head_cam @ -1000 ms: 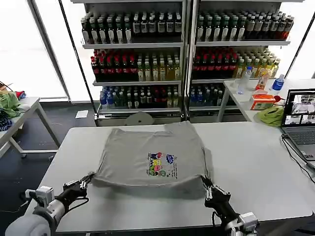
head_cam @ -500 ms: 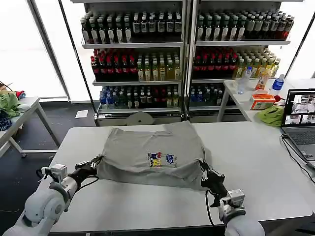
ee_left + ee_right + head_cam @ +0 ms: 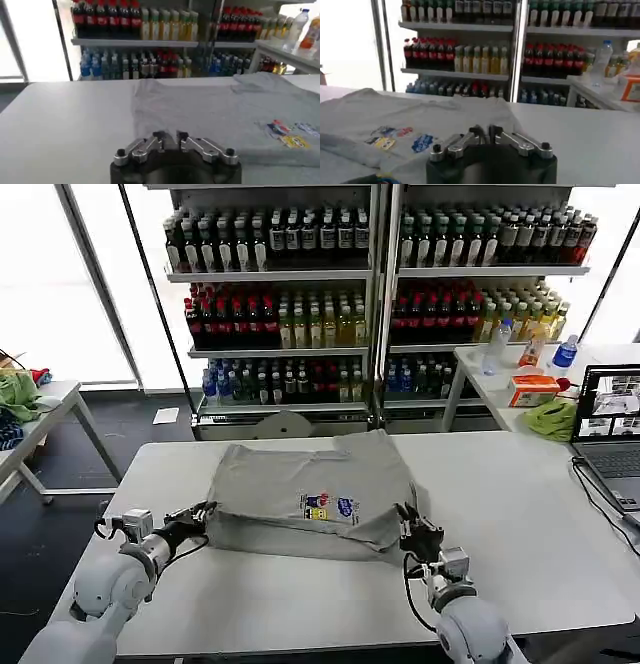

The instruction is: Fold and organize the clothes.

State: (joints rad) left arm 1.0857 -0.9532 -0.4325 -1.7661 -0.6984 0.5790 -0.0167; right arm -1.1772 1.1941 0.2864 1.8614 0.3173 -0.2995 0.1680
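A light grey shirt (image 3: 290,479) with a small multicoloured chest print (image 3: 328,507) lies in the middle of the white table (image 3: 530,524). Its near edge is lifted and doubled back over the rest. My left gripper (image 3: 203,512) is shut on the shirt's near left corner, and my right gripper (image 3: 403,522) is shut on the near right corner. In the left wrist view the left gripper (image 3: 171,136) sits low over the table with the shirt (image 3: 215,107) spreading ahead of it. In the right wrist view the right gripper (image 3: 486,131) has the shirt (image 3: 395,115) and its print beside it.
An open laptop (image 3: 612,424) with a cable stands at the table's right edge. A green cloth (image 3: 550,419) lies on a side table behind it. Another small table (image 3: 55,399) with green cloths is at far left. Drink shelves (image 3: 290,304) fill the back.
Both grippers have moved away from me over the table, carrying the shirt's near edge with them. The hem now lies farther over the shirt, and the print sits close to the fold.
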